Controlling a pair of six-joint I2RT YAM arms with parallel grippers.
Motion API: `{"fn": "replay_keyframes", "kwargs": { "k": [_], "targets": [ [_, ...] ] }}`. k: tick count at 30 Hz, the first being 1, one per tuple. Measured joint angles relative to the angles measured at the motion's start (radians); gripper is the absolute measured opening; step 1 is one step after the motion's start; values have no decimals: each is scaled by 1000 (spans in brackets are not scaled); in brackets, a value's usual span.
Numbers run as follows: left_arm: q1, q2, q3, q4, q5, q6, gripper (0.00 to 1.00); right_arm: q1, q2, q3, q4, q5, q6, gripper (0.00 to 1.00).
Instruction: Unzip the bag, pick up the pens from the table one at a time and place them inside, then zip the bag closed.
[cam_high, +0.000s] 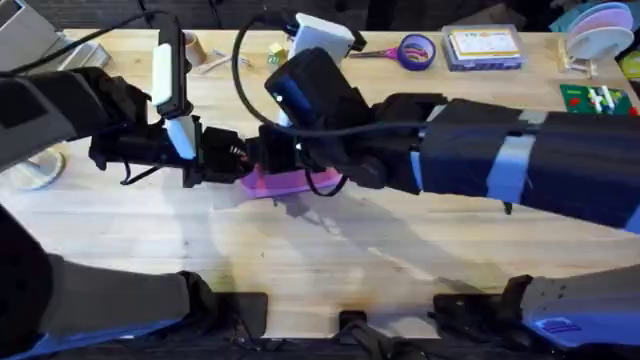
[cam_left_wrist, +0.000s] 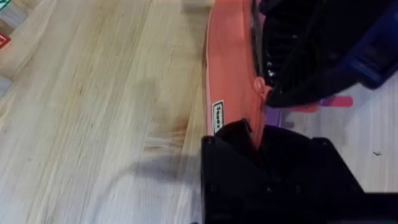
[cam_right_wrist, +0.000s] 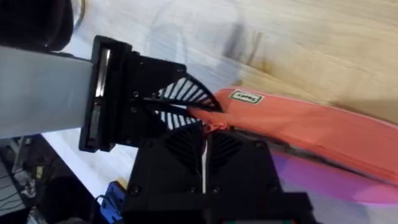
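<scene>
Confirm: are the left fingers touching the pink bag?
Touching. The left wrist view shows the left gripper pinching the end of the bag, with the fabric running straight into its black fingers.

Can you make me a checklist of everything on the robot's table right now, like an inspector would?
Surface: light wooden table, bare planks in front.
Job's things: pink bag mid-table, one end held up off the table, mostly under the arms; white label on its side; no pens seen.
Clutter: purple-handled scissors, clear plastic box, tape roll, green item at the far right.
Grippers: left gripper pinches the bag's end, right gripper closed on the zipper pull.
Cables: black cables loop above the arms.
Surroundings: dark area beyond the table's far edge, nothing clear.
</scene>
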Motion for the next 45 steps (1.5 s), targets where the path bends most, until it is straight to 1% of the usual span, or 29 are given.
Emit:
{"fn": "replay_keyframes", "kwargs": {
  "k": [11,23,24,25,26,29,31,32,34,39,45],
  "targets": [
    [0,0,0,0,-10,0,43,33,54,0,97,-13,-14,32],
    [5,0,0,-4,-13,0,43,31,55,0,103,-43,-119,33],
    [5,0,0,-4,-12,0,43,31,55,0,102,-44,-124,51],
    [5,0,0,-3,-12,0,43,31,55,0,102,-53,-133,120],
    [5,0,0,-6,-13,6,43,31,54,0,104,-57,-142,241],
    [5,0,0,-7,-16,10,43,15,35,0,99,-66,-164,655],
    [-1,0,1,-4,-9,11,43,21,7,5,62,-91,-176,934],
    [1,0,1,-5,-8,10,43,22,-10,6,33,-98,-183,980],
    [-2,0,1,-3,-7,7,43,26,-35,7,6,-110,-191,996],
    [-2,0,1,-3,-7,7,42,27,-110,8,-87,-126,-229,996],
    [-2,0,1,-3,-7,7,42,15,-173,8,-157,-130,-274,996]
  ]
}}
